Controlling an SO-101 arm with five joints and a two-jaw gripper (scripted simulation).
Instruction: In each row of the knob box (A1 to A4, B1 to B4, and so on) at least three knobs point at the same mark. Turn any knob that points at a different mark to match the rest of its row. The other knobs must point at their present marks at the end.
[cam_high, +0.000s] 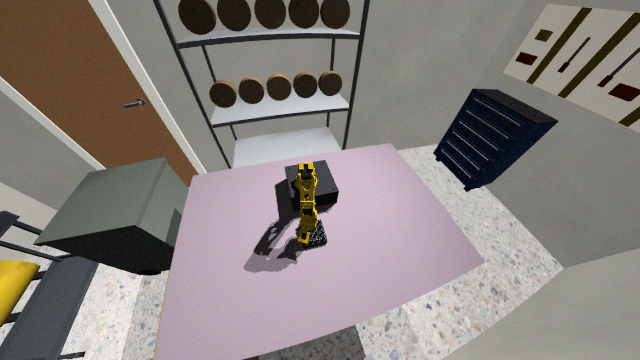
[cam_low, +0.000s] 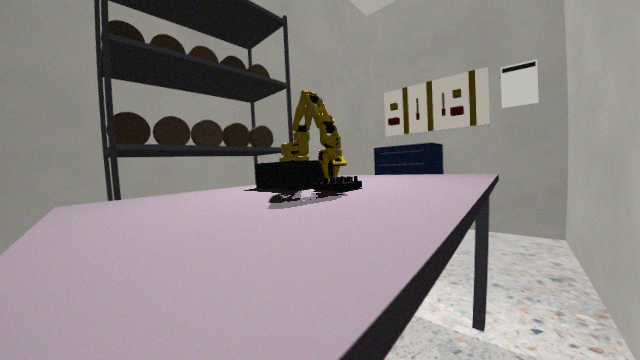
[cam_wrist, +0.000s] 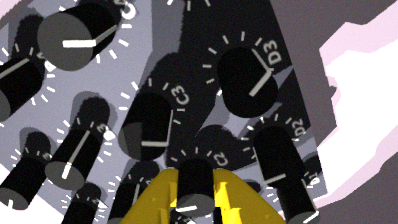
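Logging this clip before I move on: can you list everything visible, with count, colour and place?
Table: one, pale pink, centre.
Knob box: one, black, on the table under the arm.
Knobs: dark, white pointers; C2 between the fingers.
Shelf rack: one, dark, behind the table.
Discs: ten, brown, on two shelves.
Drawer chest: one, navy, right.
Door: one, brown, left.
Arm: one, yellow, on a black base.
Gripper: yellow, shut on C2.

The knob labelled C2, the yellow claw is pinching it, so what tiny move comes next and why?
Probably a small wrist twist. The gripper is shut on knob C2, so a roll would turn it. Its white pointer line looks angled unlike C3's; whether it matches its row yet I cannot tell.
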